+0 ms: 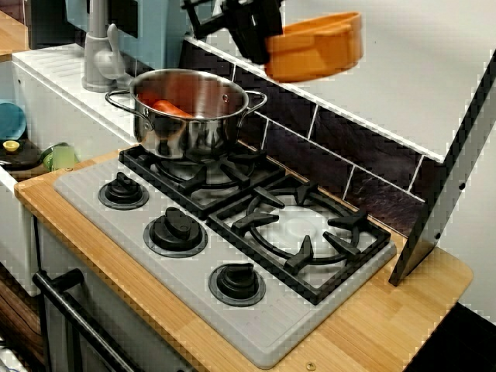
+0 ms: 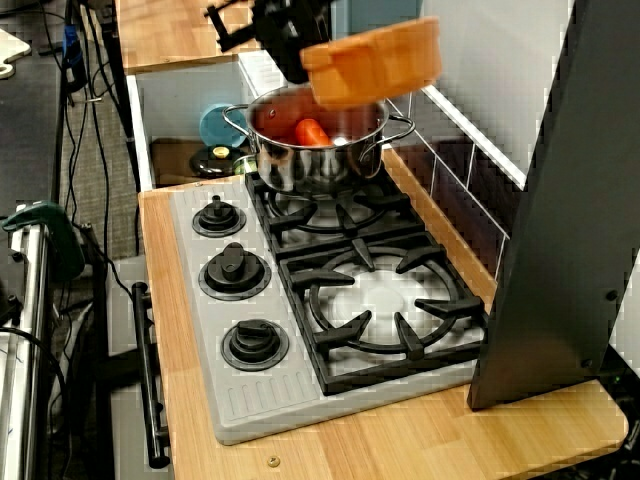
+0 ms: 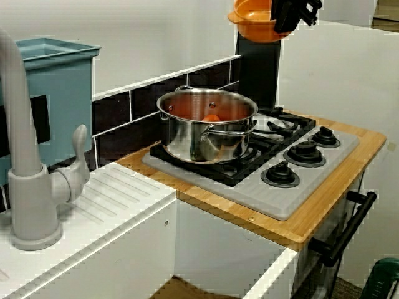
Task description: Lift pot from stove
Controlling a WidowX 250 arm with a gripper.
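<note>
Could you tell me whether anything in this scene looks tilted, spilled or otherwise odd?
Only the orange pot stands out: the end effector holds it by its rim high above the stove, tilted. The steel pot sits upright on the back burner; nothing looks spilled.

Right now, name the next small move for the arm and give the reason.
Probably just hold steady, or rise slightly: the gripper is shut on the rim of the orange pot, which already hangs well above the stove and the steel pot, so the lift looks done.

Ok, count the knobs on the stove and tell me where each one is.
3, in a row along the stove's front strip: far knob in front of the steel pot, middle knob, near knob by the empty burner. None seem hidden.
</note>
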